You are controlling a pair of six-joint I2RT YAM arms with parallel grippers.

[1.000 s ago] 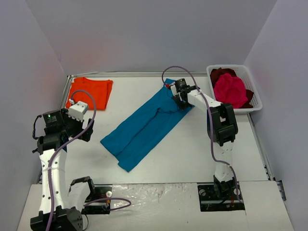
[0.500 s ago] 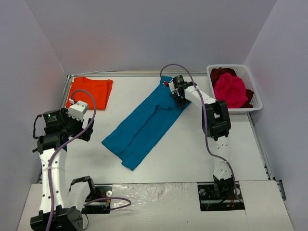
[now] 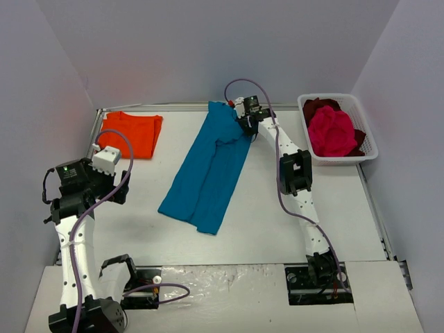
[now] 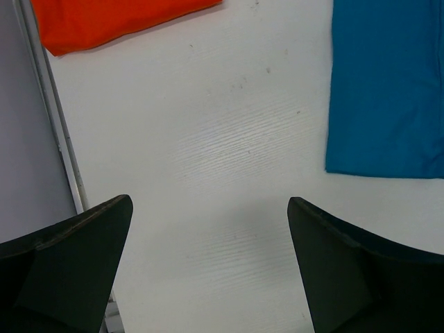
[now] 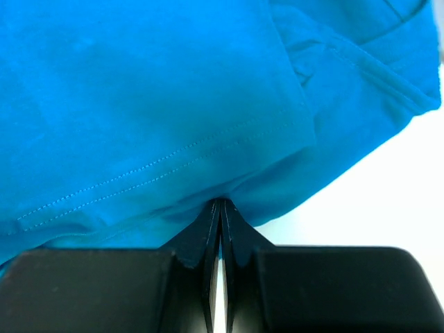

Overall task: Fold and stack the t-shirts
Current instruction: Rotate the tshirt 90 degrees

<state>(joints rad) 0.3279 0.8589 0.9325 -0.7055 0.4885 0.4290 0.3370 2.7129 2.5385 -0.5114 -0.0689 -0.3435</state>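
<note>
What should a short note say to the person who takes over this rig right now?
Left claw: open, empty, above bare table.
Right claw: shut on the far edge of the teal t-shirt, folded lengthwise mid-table.
Orange t-shirt: looks folded, far-left corner.
Magenta t-shirt and dark red t-shirt: bunched in the white basket.
To do: finish teal, stack it, fold both others.

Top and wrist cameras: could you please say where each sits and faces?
Top: above, behind the bases, looking down on the table; left arm and right arm show.
Left wrist: on the left arm, facing bare table; open left gripper shows.
Right wrist: on the right arm, close on the teal shirt; shut right gripper pinches it.
Shared: top and left wrist show the orange shirt.
</note>
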